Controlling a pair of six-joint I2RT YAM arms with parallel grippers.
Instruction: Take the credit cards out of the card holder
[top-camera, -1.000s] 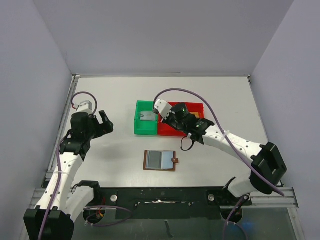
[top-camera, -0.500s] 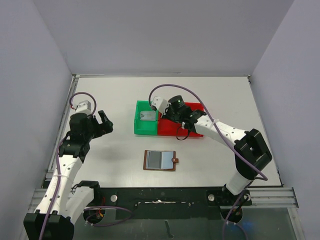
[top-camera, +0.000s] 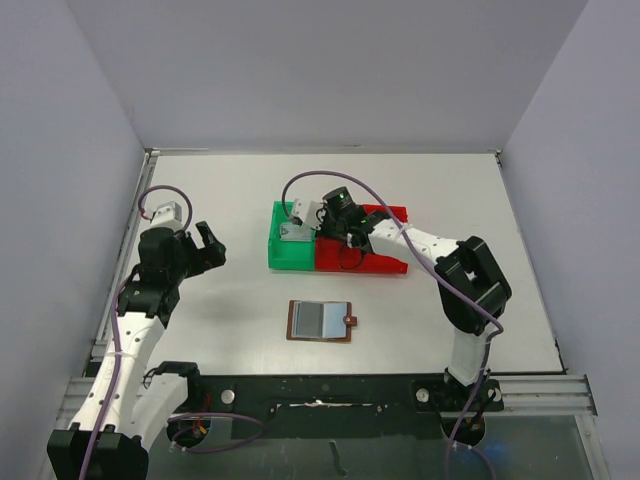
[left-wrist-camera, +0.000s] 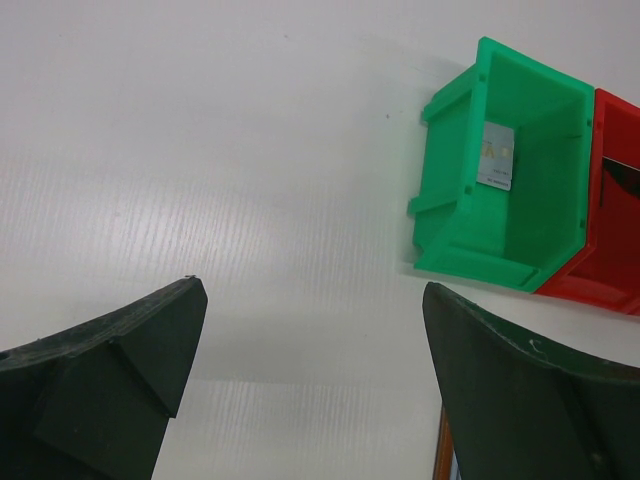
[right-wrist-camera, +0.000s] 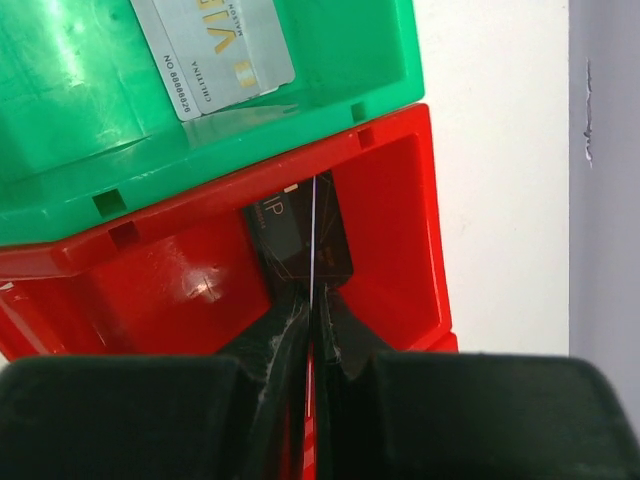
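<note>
I read gold "VIP" on the silver card (right-wrist-camera: 212, 45), upper left of the right wrist view; its small print blurs. At centre, the black card (right-wrist-camera: 290, 240) shows "IP".

Lab cell, plain grey walls (top-camera: 300, 70), white table (top-camera: 230, 290)

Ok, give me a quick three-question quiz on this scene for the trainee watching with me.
1. True or false: the card holder lies unfolded.
2. What is the right gripper pinching over the red bin?
3. The silver-grey card lies in: A the red bin, B the green bin, C the card holder.
Key: 1 true; 2 a thin card, seen edge-on; 3 B.
</note>
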